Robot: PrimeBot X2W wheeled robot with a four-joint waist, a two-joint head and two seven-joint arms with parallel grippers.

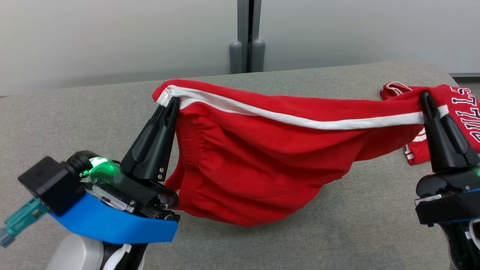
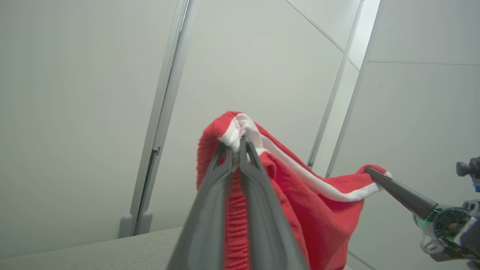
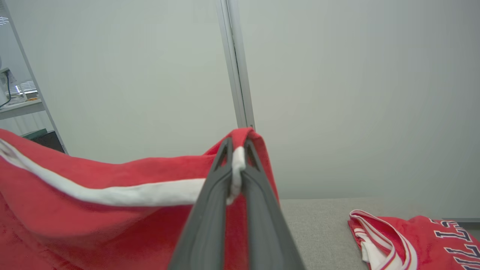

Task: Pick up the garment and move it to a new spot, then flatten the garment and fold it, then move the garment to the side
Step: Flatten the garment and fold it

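You have the red soft-fabric garment with a white stripe (image 1: 262, 157) lifted off the grey cloth-covered worktop (image 1: 75, 123) and strung between both arms. Your left tool (image 1: 173, 101) is clamped on the corner beside the gathered waistband, with white hem bunched between its tips. Your right tool (image 1: 425, 96) is clamped on the opposite corner, pinching the white stripe itself. The top edge runs fairly taut from one grip to the other, and the rest hangs below it in a deep, wrinkled belly.

So the pick-up looks done. By my reading you are in the carrying part of the first step, with the garment in the air over the middle of the worktop and not yet laid down. The lowest fold may be brushing the surface near the front, but the head view is too steep for me to be sure.

Everything else is left: setting it down in its new spot, spreading it flat, folding it, and moving the folded garment to the side.

A second piece, a red jersey with white trim and dark lettering (image 1: 465, 112), lies on the worktop at the far right, just behind your right tool. I would lay the garment down well apart from it.
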